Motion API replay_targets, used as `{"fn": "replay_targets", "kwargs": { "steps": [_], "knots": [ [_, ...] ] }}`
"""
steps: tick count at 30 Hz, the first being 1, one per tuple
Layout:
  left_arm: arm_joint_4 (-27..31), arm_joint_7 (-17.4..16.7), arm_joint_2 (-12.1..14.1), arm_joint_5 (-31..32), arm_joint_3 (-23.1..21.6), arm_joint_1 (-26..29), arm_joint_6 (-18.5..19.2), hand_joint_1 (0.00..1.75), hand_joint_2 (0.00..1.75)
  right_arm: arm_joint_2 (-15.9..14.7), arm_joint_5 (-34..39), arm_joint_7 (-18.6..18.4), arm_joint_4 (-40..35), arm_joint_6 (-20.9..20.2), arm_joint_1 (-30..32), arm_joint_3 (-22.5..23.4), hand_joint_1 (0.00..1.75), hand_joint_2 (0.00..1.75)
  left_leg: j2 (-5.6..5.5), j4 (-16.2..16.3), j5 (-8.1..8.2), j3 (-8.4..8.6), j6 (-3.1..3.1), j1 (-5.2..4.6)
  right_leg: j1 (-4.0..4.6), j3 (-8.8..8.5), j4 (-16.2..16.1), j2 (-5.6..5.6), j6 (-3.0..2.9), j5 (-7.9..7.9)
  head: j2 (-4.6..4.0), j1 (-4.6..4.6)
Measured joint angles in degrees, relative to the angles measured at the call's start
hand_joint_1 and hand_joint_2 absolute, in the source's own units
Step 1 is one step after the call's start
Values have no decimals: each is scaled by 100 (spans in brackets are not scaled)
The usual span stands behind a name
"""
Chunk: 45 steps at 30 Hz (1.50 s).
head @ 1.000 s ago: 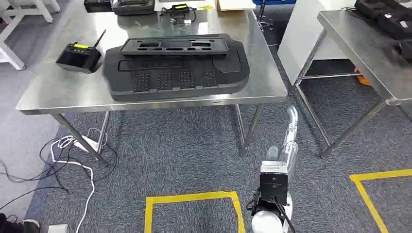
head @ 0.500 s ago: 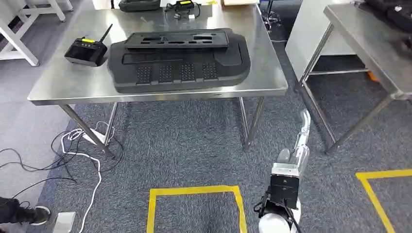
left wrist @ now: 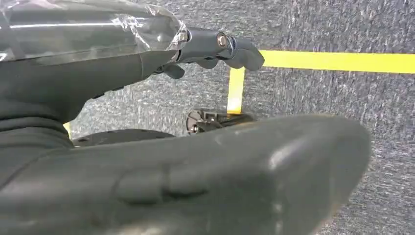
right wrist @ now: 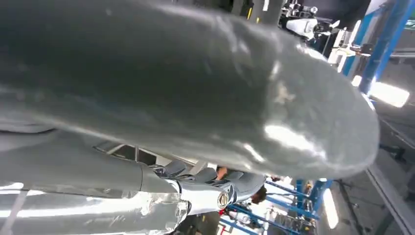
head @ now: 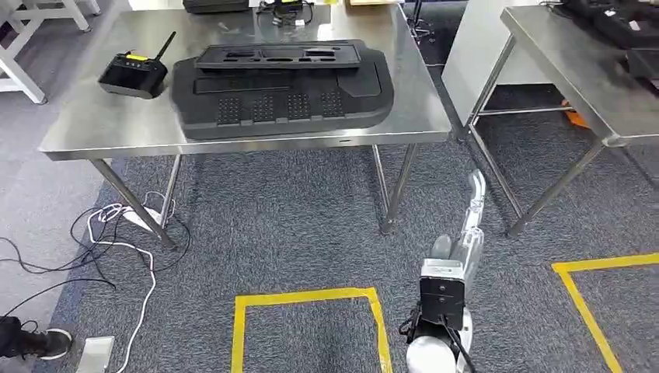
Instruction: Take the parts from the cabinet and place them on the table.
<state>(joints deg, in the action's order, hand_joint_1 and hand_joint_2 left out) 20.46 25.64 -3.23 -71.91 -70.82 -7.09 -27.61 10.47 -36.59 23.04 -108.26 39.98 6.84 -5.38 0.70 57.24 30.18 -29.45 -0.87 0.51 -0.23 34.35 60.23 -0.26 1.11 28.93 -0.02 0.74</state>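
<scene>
A large black moulded part (head: 284, 105) lies flat on the steel table (head: 101, 132), with a narrower black part (head: 280, 56) resting on its far edge. My right arm is raised forward over the carpet in front of the table's right legs. My right hand (head: 474, 193) points forward and up with straight fingers and holds nothing. The right wrist view shows that hand (right wrist: 186, 98) with its thumb apart from the fingers (right wrist: 205, 178). My left hand (left wrist: 195, 166) hangs over the floor. Its fingers (left wrist: 230, 46) are spread away from the thumb, with nothing between them.
A black remote with an antenna (head: 130, 74) sits at the table's left end. A second steel table (head: 591, 89) with black cases (head: 622, 27) stands to the right. Cables (head: 116, 233) lie by the left legs. Yellow tape (head: 303, 299) marks the carpet, and a person's shoe (head: 39, 342) shows bottom left.
The whole picture has shifted and swayed, so the camera moved; the table now sits slightly higher in view. My right arm is still raised in the same pose.
</scene>
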Motion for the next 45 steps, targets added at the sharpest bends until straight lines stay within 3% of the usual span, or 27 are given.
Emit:
{"fn": "replay_targets", "kwargs": {
  "steps": [1,2,3,4,6,8,9,14,16,18,19,20,21,24,27,29,30,31,33,34,35,37,38,39,40,44,45],
  "knots": [
    [0,0,0,2,-13,2,0,0,0,0,-2,2,0,2,-3,20,0,0,8,5,-47,-73,-49,-4,-14,179,529,0,40,447,0,112],
    [0,0,0,7,-28,4,2,0,0,2,-4,2,0,2,3,37,0,0,15,20,-68,-120,-63,-11,-17,321,941,0,51,691,0,138],
    [0,0,0,7,-33,6,2,0,0,4,-11,2,0,2,14,48,0,0,23,44,-97,-187,-75,-20,-17,481,1427,0,64,909,0,158],
    [-2,0,0,11,-31,8,4,0,0,4,-11,2,0,0,22,50,0,0,25,67,-117,-241,-74,-23,-17,514,1633,0,67,958,0,179],
    [-2,0,0,13,-35,8,4,0,0,4,-13,-2,0,0,28,52,0,0,24,107,-146,-315,-68,-24,-17,211,1260,0,53,721,0,210],
    [-2,0,0,13,-39,7,7,0,0,4,-18,-4,0,0,22,55,0,0,19,141,-158,-345,-49,-22,-17,-345,353,-1,9,346,0,256],
    [-2,0,0,9,-50,2,7,0,0,4,-20,-9,0,0,5,55,0,0,19,169,-176,-378,-10,-40,-4,-622,-177,2,-30,332,0,291],
    [-4,0,0,-2,-85,-9,15,0,0,11,-22,-44,-4,2,9,66,0,0,7,199,-277,-441,143,-52,14,-499,-245,11,-148,173,0,242],
    [-9,0,0,-4,-87,-14,15,0,0,13,-26,-61,-4,2,-13,68,0,0,-33,599,150,-618,206,-23,-21,-431,-263,-20,-239,75,0,199],
    [-9,2,2,-9,-87,-8,15,0,0,13,-26,-83,-4,2,-8,68,0,0,-33,1511,671,-942,263,8,-15,-316,-243,-34,-254,16,0,92],
    [-9,4,2,-9,-87,-6,15,0,0,11,-24,-87,-2,2,-8,72,0,0,-32,1806,786,-1025,283,13,-14,-270,-228,-38,-250,-7,0,83],
    [-9,7,2,-9,-87,-2,15,0,0,13,-24,-87,-4,2,-1,74,0,0,-31,1882,777,-999,290,16,-15,-225,-212,-40,-242,-28,0,70],
    [-9,9,2,-9,-87,0,15,0,0,11,-20,-85,-4,2,6,79,0,0,-31,1677,651,-832,289,24,-16,-190,-199,-41,-236,-46,0,55],
    [-17,33,2,-7,-87,-10,15,0,0,13,-9,-59,-4,2,13,94,0,0,-37,281,106,24,266,50,-23,-131,-133,-37,-196,-74,0,33],
    [-20,48,2,0,-92,-11,17,0,0,13,-7,-35,-9,4,15,107,0,0,-47,110,115,6,181,7,13,-66,-88,-36,-96,-126,0,42],
    [-22,48,0,0,-92,4,24,0,0,13,-7,-33,-9,4,28,116,0,0,-33,78,34,-29,70,7,1,-55,-98,-25,-13,-180,0,44],
    [-22,48,-2,0,-92,-14,28,0,0,13,-7,-31,-11,4,41,118,0,0,5,55,-16,-52,9,30,-24,-20,-9,-9,11,-40,0,20],
    [-24,48,-2,0,-92,-19,33,0,0,13,-7,-28,-13,4,42,120,0,0,1,51,-49,-99,-32,28,-20,76,206,-1,37,197,0,77],
    [-24,48,-2,0,-94,-14,35,0,0,13,0,-28,-13,4,57,129,0,0,15,62,-110,-199,-74,8,-34,381,1088,1,81,753,0,179],
    [-24,48,-2,0,-92,-12,35,0,0,13,0,-28,-13,4,71,131,0,0,25,69,-141,-253,-80,-5,-36,507,1501,1,100,934,0,197],
    [-26,48,-2,-2,-94,-12,35,0,0,13,4,-28,-13,4,85,131,0,0,26,80,-168,-298,-78,-12,-37,520,1677,1,106,969,0,214],
    [-33,48,-2,-2,-94,-9,35,0,0,13,7,-28,-13,4,89,133,0,0,25,106,-203,-362,-65,-16,-37,127,1179,1,88,671,0,249],
    [-33,48,-2,-4,-96,-8,35,0,0,13,7,-28,-13,4,85,133,0,0,23,117,-211,-376,-57,-17,-36,-131,753,1,68,493,0,266],
    [-33,48,-2,-7,-98,-8,35,0,0,13,7,-28,-13,4,82,133,0,0,17,141,-225,-386,-36,-17,-34,-549,54,1,29,239,0,295],
    [-33,48,-2,-7,-96,-7,35,0,0,13,7,-28,-13,4,77,133,0,0,19,139,-239,-399,-13,-16,-30,-678,-231,7,0,324,0,313],
    [-33,48,-4,-11,-98,-4,35,0,0,13,-9,-26,-24,4,86,135,0,0,22,141,-350,-447,143,-15,41,-596,-243,27,-92,220,0,269],
    [-37,48,-2,-11,-96,0,33,0,0,13,-11,-26,-24,4,83,138,0,0,10,153,-344,-476,179,-40,-13,-587,-305,22,-146,150,0,260]
  ]
}}
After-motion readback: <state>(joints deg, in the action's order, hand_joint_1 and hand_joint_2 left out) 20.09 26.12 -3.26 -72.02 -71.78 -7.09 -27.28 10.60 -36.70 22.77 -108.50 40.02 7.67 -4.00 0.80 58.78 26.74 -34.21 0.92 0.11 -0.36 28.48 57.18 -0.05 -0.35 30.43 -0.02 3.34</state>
